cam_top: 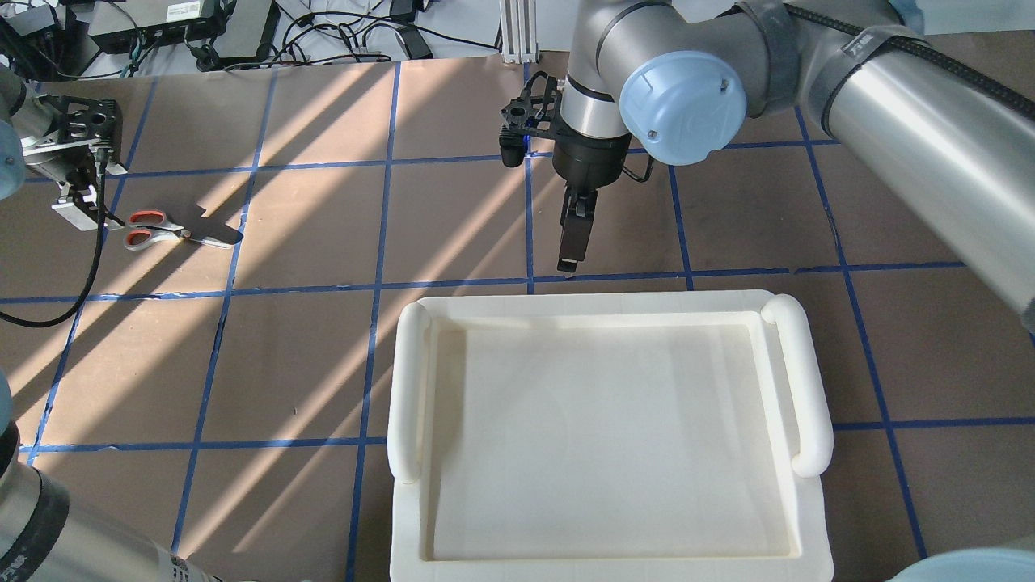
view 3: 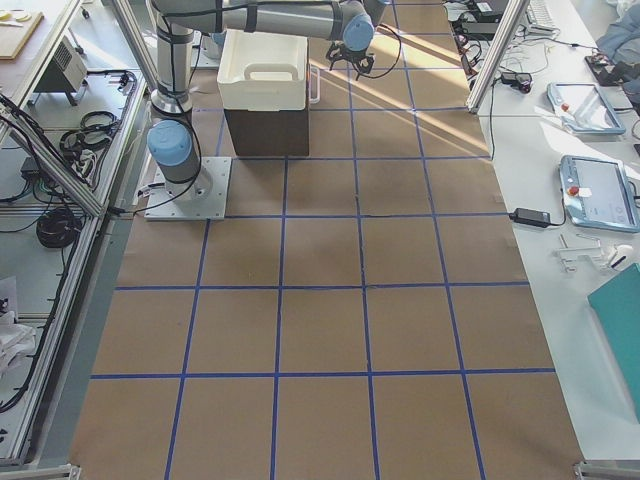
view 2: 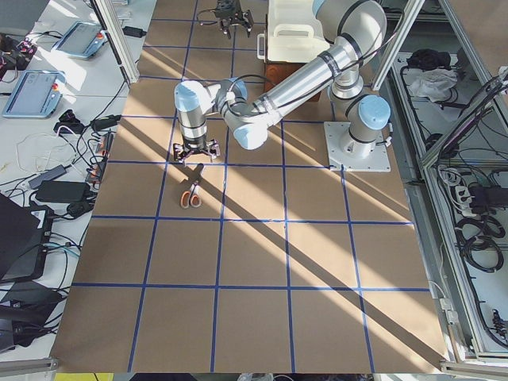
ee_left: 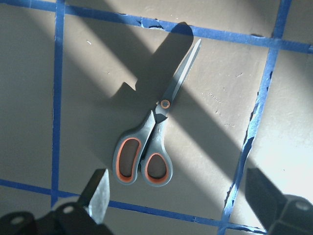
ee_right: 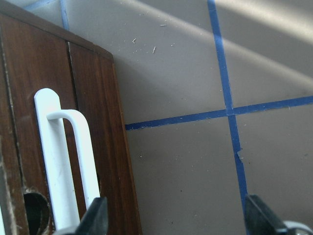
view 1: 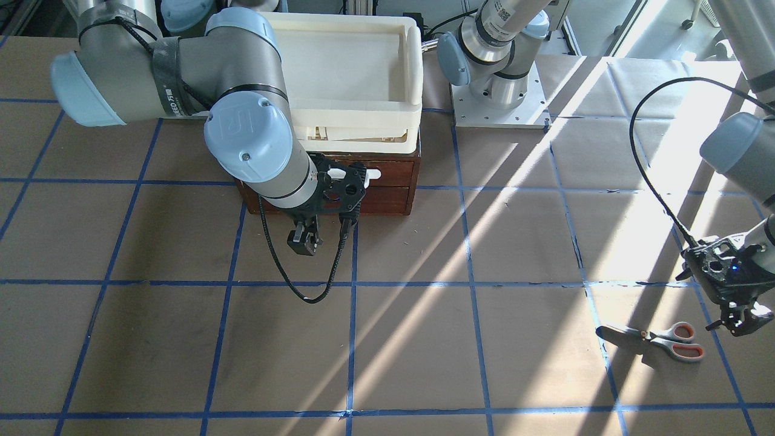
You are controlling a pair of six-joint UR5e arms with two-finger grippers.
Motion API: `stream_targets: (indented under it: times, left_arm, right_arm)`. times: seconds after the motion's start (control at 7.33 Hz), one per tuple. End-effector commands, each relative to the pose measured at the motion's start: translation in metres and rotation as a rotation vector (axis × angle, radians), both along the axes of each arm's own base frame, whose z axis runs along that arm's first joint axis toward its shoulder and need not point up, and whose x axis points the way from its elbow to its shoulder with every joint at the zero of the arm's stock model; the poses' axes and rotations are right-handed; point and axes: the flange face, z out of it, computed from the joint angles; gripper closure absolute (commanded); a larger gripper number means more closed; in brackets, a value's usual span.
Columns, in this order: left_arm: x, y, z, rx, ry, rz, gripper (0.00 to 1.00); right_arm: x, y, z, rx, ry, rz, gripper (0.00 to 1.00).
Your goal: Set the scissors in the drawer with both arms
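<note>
The scissors (view 1: 657, 340) lie flat on the tabletop (view 1: 424, 351), well apart from the drawer (view 1: 387, 177). The left gripper (view 1: 743, 324) hovers beside their handles, jaws wide open and empty. The right gripper (view 1: 304, 242) is at the drawer front, jaws open and empty.

The right arm (view 1: 248, 130) covers the left half of the drawer (view 1: 396, 172) front and most of its white bar handle (view 1: 373, 174) in the front-facing view. From overhead the cream tray (cam_top: 808, 380) hides the drawer wholly. The right wrist view's lower edge cuts the handle off.
</note>
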Motion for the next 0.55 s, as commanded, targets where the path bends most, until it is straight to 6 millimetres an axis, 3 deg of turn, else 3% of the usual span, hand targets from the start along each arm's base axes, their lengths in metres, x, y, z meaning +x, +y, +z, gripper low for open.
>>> stream_targets:
  times: [0.0, 0.14, 0.41]
  left_arm:
    - [0.009, -0.014, -0.049, 0.015, 0.006, -0.124, 0.00]
    - [0.012, -0.017, -0.062, 0.016, 0.004, -0.150, 0.00]
    - [0.014, -0.021, -0.084, 0.033, 0.017, -0.172, 0.02]
  right_arm:
    - [0.012, -0.013, -0.012, 0.092, 0.005, 0.108, 0.01]
    - [0.017, -0.007, -0.023, 0.181, 0.020, 0.173, 0.01]
    - [0.033, 0.002, -0.038, 0.192, 0.070, 0.298, 0.02]
